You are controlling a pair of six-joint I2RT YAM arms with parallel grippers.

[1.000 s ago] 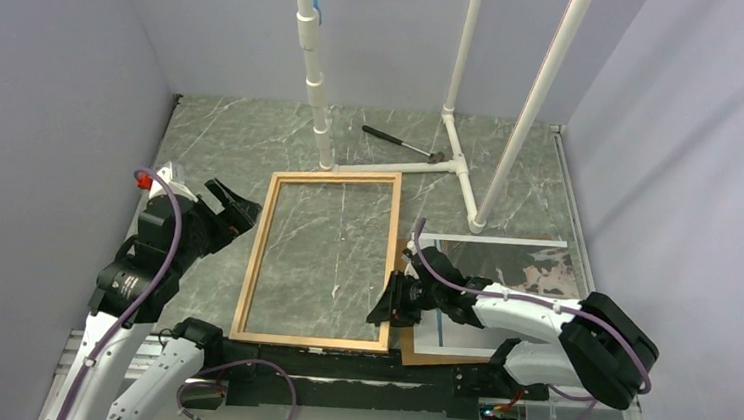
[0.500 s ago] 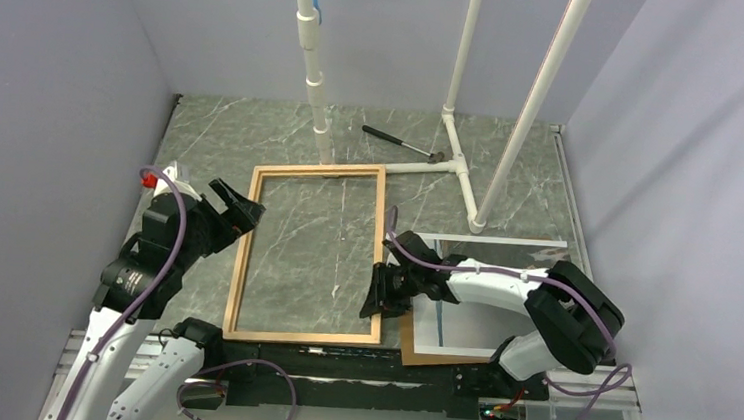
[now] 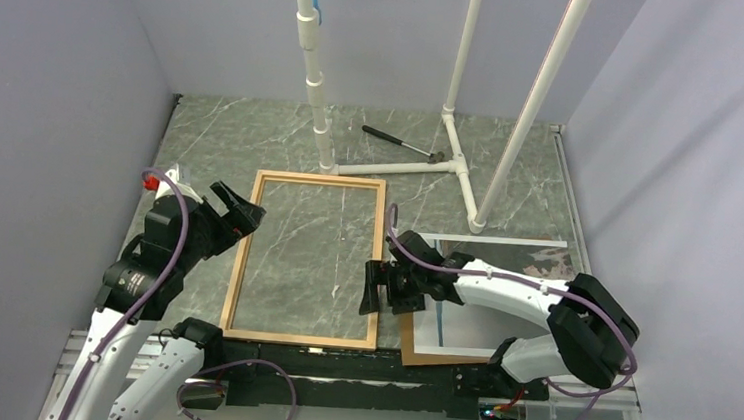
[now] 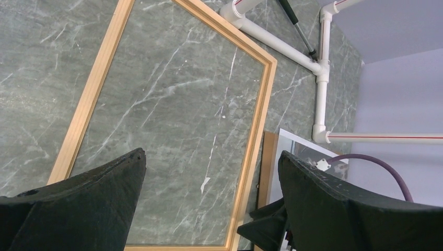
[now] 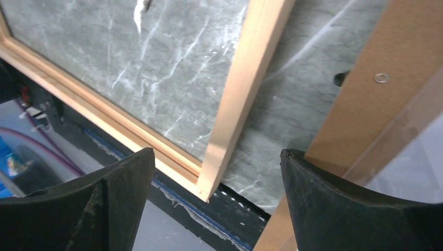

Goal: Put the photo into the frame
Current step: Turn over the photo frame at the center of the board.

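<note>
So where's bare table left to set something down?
Inside the frame; the far-left corner, left of the pipe stand; far right, beyond the photo. Crowded: the gap between frame and photo, where the right gripper sits.

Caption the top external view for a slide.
Right hand open over the frame's right rail, photo lying alongside; left hand open beside the left rail.

I get soft, even overhead light with only faint shadows on the table point(image 3: 253, 140), sharp from above, while the right wrist view blurs its near fingers point(image 5: 334, 209) and shows a pale sheen, perhaps glare, lower right.
</note>
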